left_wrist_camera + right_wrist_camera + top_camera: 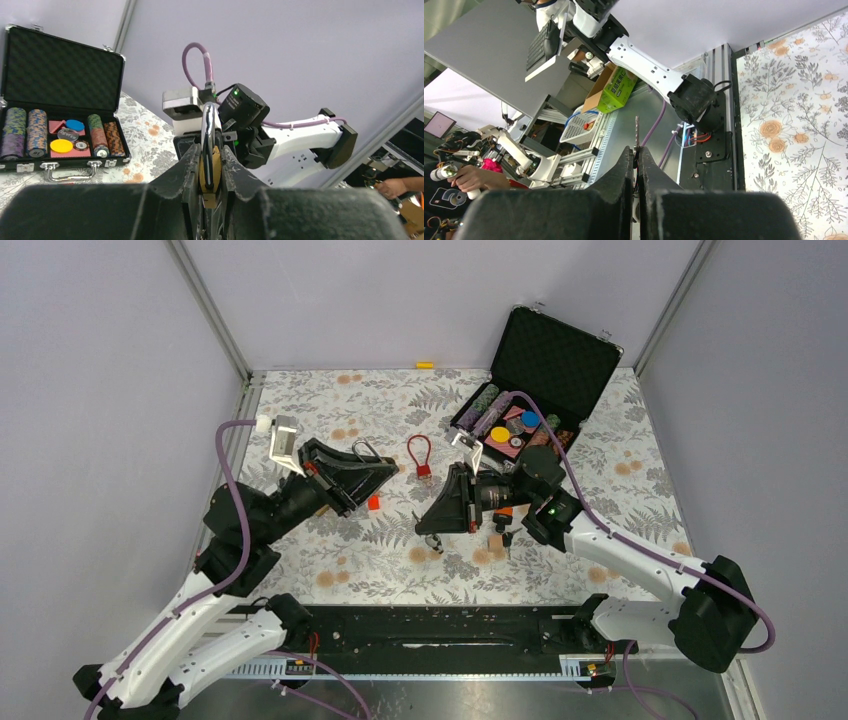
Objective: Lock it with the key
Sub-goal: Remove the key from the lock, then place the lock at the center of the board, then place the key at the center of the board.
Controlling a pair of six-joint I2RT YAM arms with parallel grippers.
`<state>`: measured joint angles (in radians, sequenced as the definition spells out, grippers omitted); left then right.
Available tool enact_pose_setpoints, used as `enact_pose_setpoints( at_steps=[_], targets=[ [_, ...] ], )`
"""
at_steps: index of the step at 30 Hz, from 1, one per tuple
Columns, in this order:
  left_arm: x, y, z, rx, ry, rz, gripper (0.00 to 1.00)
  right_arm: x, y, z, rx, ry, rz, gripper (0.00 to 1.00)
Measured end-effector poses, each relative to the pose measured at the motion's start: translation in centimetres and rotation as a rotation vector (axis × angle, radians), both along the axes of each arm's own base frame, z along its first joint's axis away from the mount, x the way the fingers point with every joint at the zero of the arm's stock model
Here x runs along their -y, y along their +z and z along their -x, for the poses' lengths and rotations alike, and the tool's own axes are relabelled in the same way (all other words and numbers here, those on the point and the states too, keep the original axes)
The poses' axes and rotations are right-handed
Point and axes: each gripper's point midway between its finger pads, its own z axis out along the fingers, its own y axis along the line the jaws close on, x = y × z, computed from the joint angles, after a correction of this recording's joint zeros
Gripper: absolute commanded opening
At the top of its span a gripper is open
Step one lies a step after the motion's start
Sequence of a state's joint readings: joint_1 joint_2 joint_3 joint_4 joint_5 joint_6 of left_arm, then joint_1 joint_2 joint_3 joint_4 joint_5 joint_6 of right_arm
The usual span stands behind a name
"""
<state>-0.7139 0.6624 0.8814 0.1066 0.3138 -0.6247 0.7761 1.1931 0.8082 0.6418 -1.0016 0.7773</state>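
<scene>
Two items were held off the table, apart | left gripper [210, 154] clenched brass padlock [209, 175], shackle [210, 120] up | right gripper [635, 156] pinched key [637, 132], tip outward | step: pre-insertion alignment | next: likely close gap, seat key square in padlock, turn.

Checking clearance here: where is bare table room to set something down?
Bare: floral tablecloth far left, between wall and red cable padlock; the near strip before the black base rail. Crowded: centre, around the left end effector and right end effector, and by the open black chip case.
</scene>
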Motion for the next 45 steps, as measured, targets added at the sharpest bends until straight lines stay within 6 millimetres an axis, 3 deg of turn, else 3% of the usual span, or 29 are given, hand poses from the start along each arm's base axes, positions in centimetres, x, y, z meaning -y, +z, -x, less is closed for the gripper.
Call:
enact_pose_setpoints(
  at_steps=[4,9,13,15,20,25,29,34,35,40,45],
  targets=[
    [-0.3,-0.3,-1.3,-0.014,0.063,-0.017,0.0,-0.2,-1.2,-1.1,-0.009,-0.07,0.046,0.0],
    [-0.3,-4.6,-4.1,-0.166,0.175,-0.131,0.0,-0.3,-4.0,-4.6,-0.037,-0.294,0.155,0.0],
    [0.6,-11.3,-6.1,-0.379,0.211,-0.282,0.0,-0.1,-7.4,-8.1,-0.094,-0.486,0.27,0.0],
    [1.2,-15.8,-6.7,-0.496,0.219,-0.363,0.0,-0.1,-9.7,-9.4,-0.131,-0.553,0.328,0.0],
    [0.3,-28.0,-5.4,-0.812,0.244,-0.563,0.0,0.4,-17.7,-10.9,-0.251,-0.669,0.53,0.0],
    [-0.7,-34.1,-4.0,-0.988,0.272,-0.662,0.07,0.4,-22.6,-10.4,-0.318,-0.725,0.674,0.0],
    [-1.2,-37.0,-3.2,-1.062,0.287,-0.696,0.15,-0.4,-25.9,-9.8,-0.362,-0.747,0.774,0.0],
    [-1.7,-38.5,-2.7,-1.102,0.299,-0.716,0.25,-2.3,-27.8,-9.1,-0.389,-0.751,0.84,0.05],
    [-1.7,-38.7,-2.6,-1.104,0.3,-0.718,0.34,-2.7,-27.9,-9.2,-0.397,-0.75,0.843,0.07],
    [-2.2,-39.5,-2.5,-1.119,0.313,-0.735,0.52,-4.2,-28.2,-9.8,-0.438,-0.758,0.849,0.31],
    [-3.3,-39.3,-2.8,-1.118,0.357,-0.74,0.55,-3.0,-28.2,-9.6,-0.442,-0.791,0.906,0.48]
  ],
)
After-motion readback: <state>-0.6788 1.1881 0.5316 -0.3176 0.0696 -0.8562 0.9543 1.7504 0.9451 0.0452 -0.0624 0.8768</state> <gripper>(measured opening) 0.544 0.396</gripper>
